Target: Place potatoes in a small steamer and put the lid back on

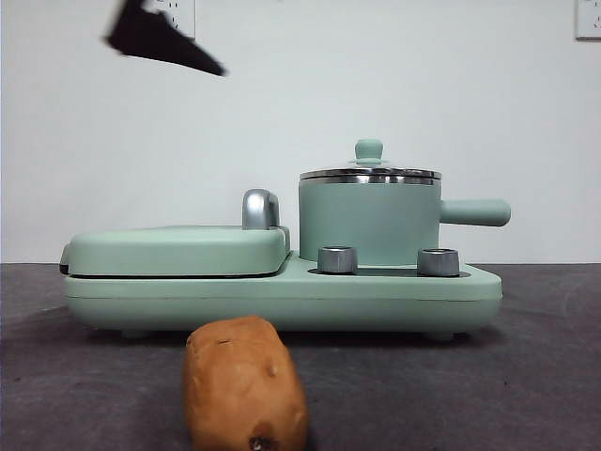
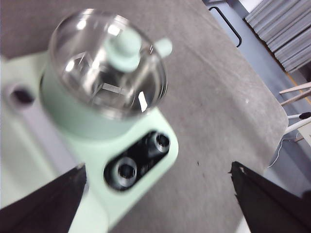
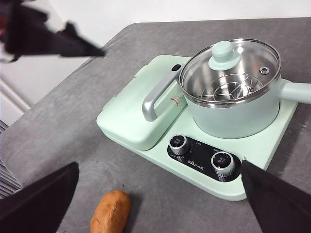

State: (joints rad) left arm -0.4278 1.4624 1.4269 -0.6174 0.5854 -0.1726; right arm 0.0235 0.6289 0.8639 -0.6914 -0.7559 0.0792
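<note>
The orange-brown potato (image 1: 244, 385) lies on the grey table in front of the appliance; it also shows in the right wrist view (image 3: 111, 212). The mint-green small steamer (image 1: 369, 221) stands on the appliance's right side, handle pointing right. The glass lid (image 1: 369, 172) with its green knob sits on the steamer. The steamer (image 3: 233, 116) under the lid (image 3: 231, 68) holds only a steel rack. My left gripper (image 2: 155, 194) is open, high up to the left of the steamer (image 2: 73, 111) and lid (image 2: 97, 63); it shows as a black tip (image 1: 169, 42). My right gripper (image 3: 158, 204) is open, high above the table's front.
The mint-green appliance base (image 1: 282, 296) carries a flat griddle cover (image 1: 178, 249) with a steel handle (image 1: 259, 209) on the left and two steel dials (image 1: 337, 259) in front of the steamer. The table's edge (image 2: 272, 97) lies beyond the steamer's handle side.
</note>
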